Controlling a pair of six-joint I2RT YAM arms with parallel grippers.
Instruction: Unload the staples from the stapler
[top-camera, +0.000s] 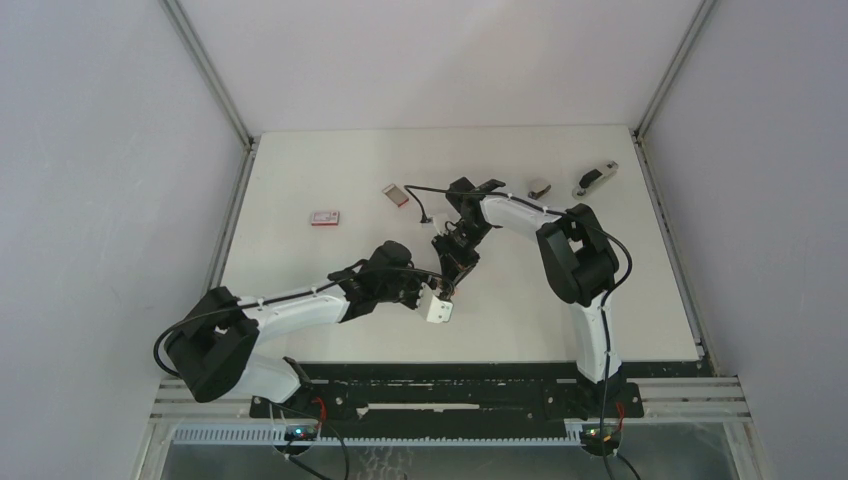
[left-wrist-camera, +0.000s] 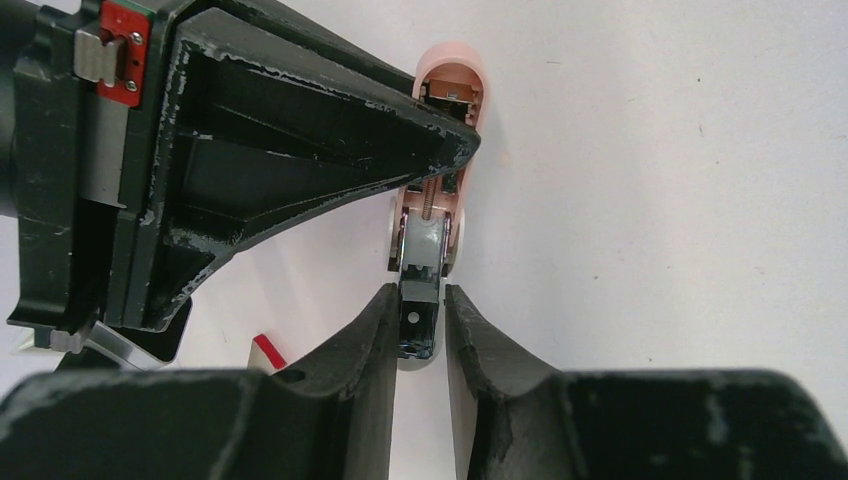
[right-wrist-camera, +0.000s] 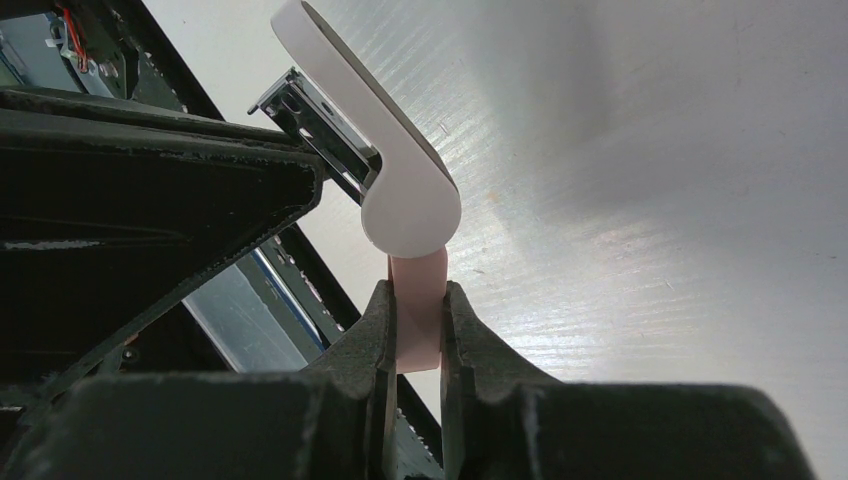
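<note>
both arms reach inward and meet over the white surface (top-camera: 300, 180): the left tool (left-wrist-camera: 421, 330) pinches the small pink-and-white hinged stapler (top-camera: 441, 300) by its metal end, the right tool (right-wrist-camera: 414, 335) clamps its pink lid. two flat red-and-white boxes (top-camera: 325, 217) lie apart behind; staples cannot be made out.

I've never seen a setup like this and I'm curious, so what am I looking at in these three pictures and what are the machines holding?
These are two robot arms bolted at a white table's near edge. The overhead picture shows both from above; the other two come from a camera on each wrist. Together they hold a small pink-and-white stapler swung open: the left pincer clamps its metal end, the right pincer clamps its pink arm. On the table lie two small red-and-white boxes and, at the far right, two small grey objects too small to identify. No loose staples are visible.
</note>
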